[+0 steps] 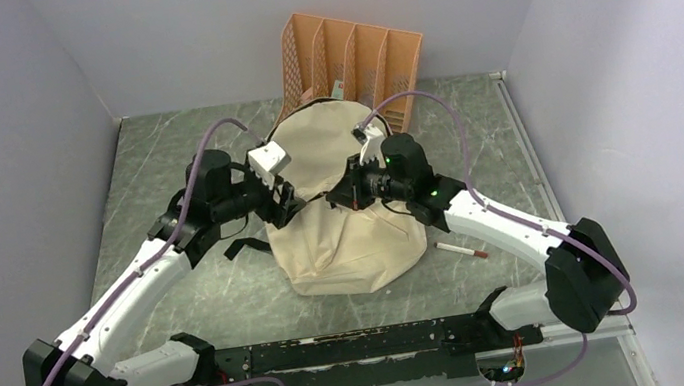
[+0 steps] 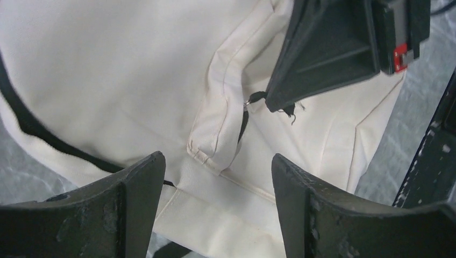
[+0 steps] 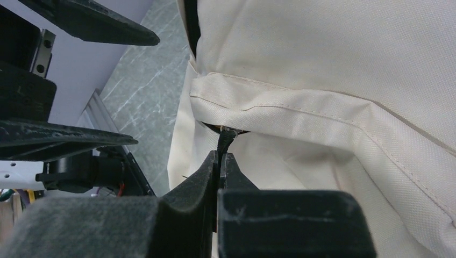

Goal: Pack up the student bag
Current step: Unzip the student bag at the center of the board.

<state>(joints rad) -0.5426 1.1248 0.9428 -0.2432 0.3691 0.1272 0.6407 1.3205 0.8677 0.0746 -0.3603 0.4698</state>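
Observation:
The student bag (image 1: 350, 242), a beige fabric backpack, lies in the middle of the table. It fills the left wrist view (image 2: 107, 70) and the right wrist view (image 3: 333, 64). My right gripper (image 1: 346, 195) is shut on the black zipper pull (image 3: 225, 138) under the bag's folded zipper flap. My left gripper (image 1: 287, 204) is open at the bag's left side, its jaws apart over the end of the flap (image 2: 212, 148). The right gripper shows in the left wrist view (image 2: 285, 99) holding the pull. The bag's inside is hidden.
An orange plastic file organizer (image 1: 350, 61) stands behind the bag at the back. A white pen with a red tip (image 1: 460, 251) lies on the table right of the bag. A black strap (image 1: 245, 248) trails out at the bag's left. Grey walls enclose the table.

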